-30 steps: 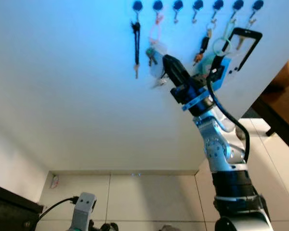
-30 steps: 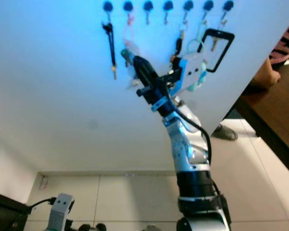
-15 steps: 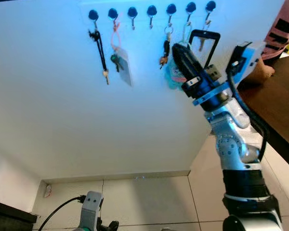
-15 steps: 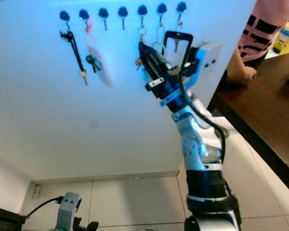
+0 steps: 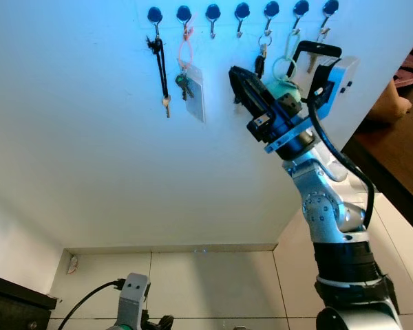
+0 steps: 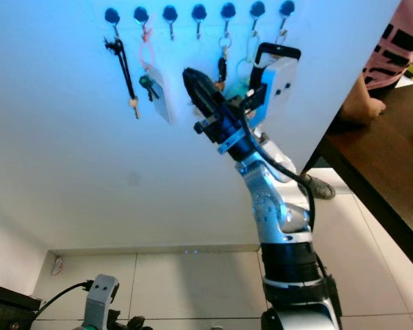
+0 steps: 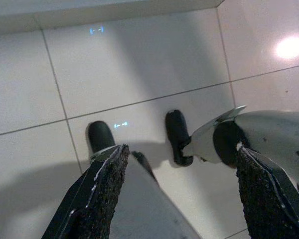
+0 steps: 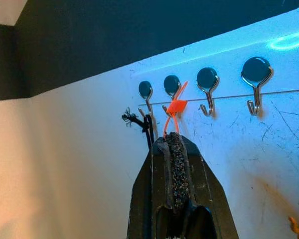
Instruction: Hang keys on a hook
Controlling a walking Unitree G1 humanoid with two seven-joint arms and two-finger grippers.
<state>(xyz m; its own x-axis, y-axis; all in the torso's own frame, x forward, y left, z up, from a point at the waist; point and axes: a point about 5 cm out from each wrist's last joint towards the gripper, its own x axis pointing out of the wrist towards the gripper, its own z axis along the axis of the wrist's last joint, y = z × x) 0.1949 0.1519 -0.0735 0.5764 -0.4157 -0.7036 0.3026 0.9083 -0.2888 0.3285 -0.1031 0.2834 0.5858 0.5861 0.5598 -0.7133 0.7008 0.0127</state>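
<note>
On the second hook (image 5: 184,14), the keys (image 5: 182,81) hang straight down; right fingers (image 5: 239,81) closed, empty.

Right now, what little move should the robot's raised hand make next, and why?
Probably move the right hand up and right, to the keys on the fifth hook. The keys with the orange loop and white tag already hang on the second hook, apart from the hand, whose fingers are shut on nothing. The left hand hangs idle over the floor.
</note>
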